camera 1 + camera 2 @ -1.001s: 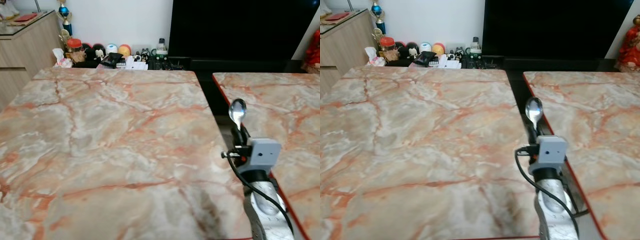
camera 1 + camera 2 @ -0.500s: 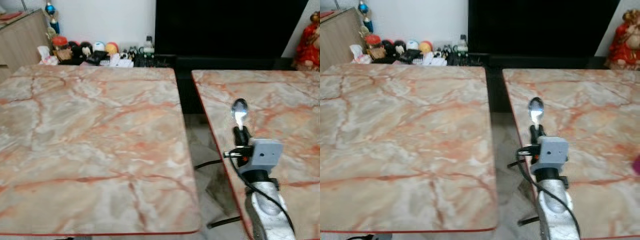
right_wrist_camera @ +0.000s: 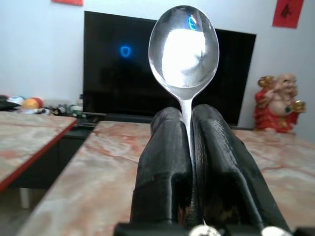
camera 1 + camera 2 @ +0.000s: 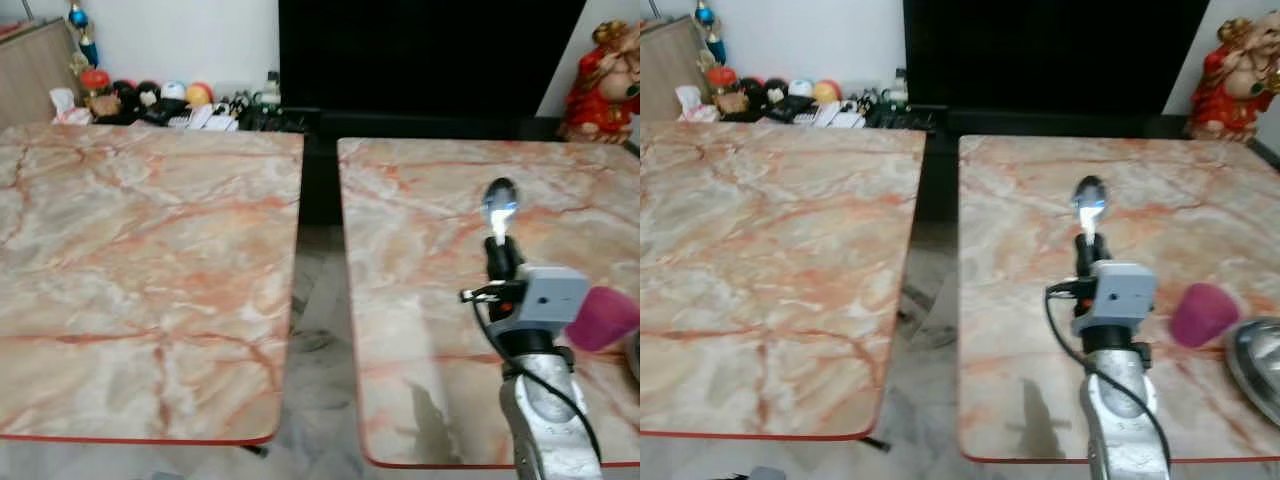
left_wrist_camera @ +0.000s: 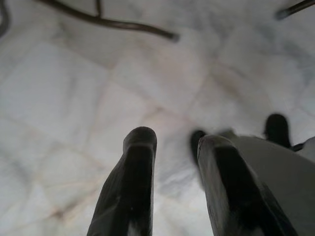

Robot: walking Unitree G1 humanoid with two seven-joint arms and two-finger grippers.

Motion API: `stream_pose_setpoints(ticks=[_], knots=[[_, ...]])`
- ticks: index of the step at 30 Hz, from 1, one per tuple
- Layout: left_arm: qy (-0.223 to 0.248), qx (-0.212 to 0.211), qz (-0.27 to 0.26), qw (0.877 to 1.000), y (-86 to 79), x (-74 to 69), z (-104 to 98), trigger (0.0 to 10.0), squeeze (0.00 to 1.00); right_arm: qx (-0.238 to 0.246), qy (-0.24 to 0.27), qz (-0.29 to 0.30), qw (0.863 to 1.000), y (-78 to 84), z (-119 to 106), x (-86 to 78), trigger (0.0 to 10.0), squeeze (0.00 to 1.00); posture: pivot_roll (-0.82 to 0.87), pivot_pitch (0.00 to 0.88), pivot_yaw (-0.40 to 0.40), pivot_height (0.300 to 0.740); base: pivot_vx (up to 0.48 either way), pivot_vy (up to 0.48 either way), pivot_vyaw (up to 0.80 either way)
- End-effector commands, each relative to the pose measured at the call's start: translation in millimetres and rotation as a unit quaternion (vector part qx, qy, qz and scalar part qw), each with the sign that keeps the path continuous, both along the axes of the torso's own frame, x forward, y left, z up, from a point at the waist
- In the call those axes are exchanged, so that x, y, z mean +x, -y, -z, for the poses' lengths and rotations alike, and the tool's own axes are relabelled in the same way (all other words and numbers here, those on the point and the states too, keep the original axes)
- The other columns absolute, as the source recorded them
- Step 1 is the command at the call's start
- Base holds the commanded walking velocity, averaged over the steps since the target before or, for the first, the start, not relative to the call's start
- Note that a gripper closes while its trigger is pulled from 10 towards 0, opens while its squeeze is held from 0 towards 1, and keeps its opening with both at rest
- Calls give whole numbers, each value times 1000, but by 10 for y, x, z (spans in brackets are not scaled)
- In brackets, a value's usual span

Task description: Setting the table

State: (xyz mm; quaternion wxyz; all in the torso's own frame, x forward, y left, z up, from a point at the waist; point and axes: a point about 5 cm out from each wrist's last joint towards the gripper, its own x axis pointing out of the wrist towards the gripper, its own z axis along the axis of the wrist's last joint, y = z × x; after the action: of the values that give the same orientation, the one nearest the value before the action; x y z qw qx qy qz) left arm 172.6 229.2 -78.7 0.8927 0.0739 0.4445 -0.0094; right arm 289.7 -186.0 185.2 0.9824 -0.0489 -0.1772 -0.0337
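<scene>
Steel spoon [image 3: 184, 49]: it points forward and somewhat up out of the right gripper [image 3: 189, 123], bowl uppermost, its thin neck running down between the two black fingers.
Right jaws: clenched on the spoon's handle low down, so most of the handle is hidden inside the grip and only the bowl and neck rise beyond the tips.
Right bench [image 4: 1040, 190]: the marble-patterned top lies directly under and ahead of the jaws; the arm reaches out over its near half.
Pink cup [image 4: 1203, 313]: it sits on the bench just beside the jaws on the robot's right.
Metal dish [image 4: 1258, 360]: its rim lies beyond the cup, further to the right and nearer the robot.
Left bench [image 4: 140, 250]: well apart to the left of the jaws, across a gap of floor.
Left gripper [image 5: 174, 142]: hangs idle, pointed down at pale floor tiles, fingers parted with nothing between them.
Step in hand, as I judge it: carrying the spoon to its place beside the cup and dish.
Doing it well: tip the wrist until the spoon lies nearly flat, lower it until the bowl touches the bench, and only then let the jaws part.
Risk: a release from this tilt would likely drop and bounce the spoon, or knock it into the cup.
</scene>
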Motion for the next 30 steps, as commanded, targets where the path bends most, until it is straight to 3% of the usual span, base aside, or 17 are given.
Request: stream_pose_setpoints(ticks=[1,13,22,30], knots=[[-17,6,-4,1000,-56,-104,35,10000,0,3,10,-7,1000,-49,-37,-8,10000,0,-43,84,-31,740,0,-450,0],[-25,10,-6,1000,-101,-159,47,10000,0,0,21,-1,1000,-21,-89,-6,10000,0,-51,90,-29,740,0,-451,0],[-38,18,-12,999,-273,-295,47,10000,0,-2,22,9,1000,10,-93,-3,10000,0,-58,80,-24,740,0,-452,0],[-45,20,-12,999,-295,-335,56,10000,0,-6,22,17,1000,49,-93,-7,10000,0,-67,72,-25,740,0,-451,0]])
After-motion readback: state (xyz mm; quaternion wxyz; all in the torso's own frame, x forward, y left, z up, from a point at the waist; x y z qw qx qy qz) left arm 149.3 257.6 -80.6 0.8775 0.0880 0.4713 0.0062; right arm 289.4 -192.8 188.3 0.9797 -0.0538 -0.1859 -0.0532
